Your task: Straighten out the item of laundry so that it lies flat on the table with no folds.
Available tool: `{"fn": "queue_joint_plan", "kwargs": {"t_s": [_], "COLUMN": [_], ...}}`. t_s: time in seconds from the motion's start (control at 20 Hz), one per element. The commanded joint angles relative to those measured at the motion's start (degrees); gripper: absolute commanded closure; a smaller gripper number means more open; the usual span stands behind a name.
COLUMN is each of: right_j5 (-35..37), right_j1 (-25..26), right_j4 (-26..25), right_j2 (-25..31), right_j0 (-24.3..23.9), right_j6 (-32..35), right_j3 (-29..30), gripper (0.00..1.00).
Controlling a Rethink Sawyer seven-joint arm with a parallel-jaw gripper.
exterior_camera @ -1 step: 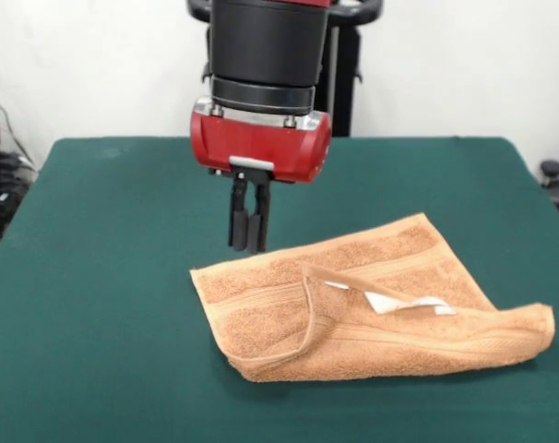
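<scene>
Towel [353, 305]: orange-tan terry cloth lying on the table, right of centre and toward the near edge; not flat.
Fold: the near part of the towel is doubled over onto itself, making a thick rolled edge along the front and a raised flap that runs up across the left half.
Stripes: woven bands show along the far portion and on the folded near part.
Label [395, 302]: small white tag lying on top of the towel, just right of the flap, partly curled.
Table [95, 277]: dark green felt-like surface, far larger than the towel, bare to the left and behind.
Arm: red and black, coming down above the towel's far left corner.
Gripper [248, 249]: two black fingers [238, 226] pressed close together, pinched with nothing between them, tips well above the table, not touching the towel.
</scene>
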Motion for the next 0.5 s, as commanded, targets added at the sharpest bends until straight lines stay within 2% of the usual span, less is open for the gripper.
{"fn": "queue_joint_plan", "kwargs": {"t_s": [0.05,0.5], "right_j5": [-3.7,-8.6], "right_j1": [1.9,4.1], "right_j4": [0.3,0.0], "right_j2": [4.9,6.5], "right_j0": [-0.2,-1.7], "right_j6": [3.7,4.0], "right_j3": [9.2,10.9], "gripper": [1.00,1.00]}}
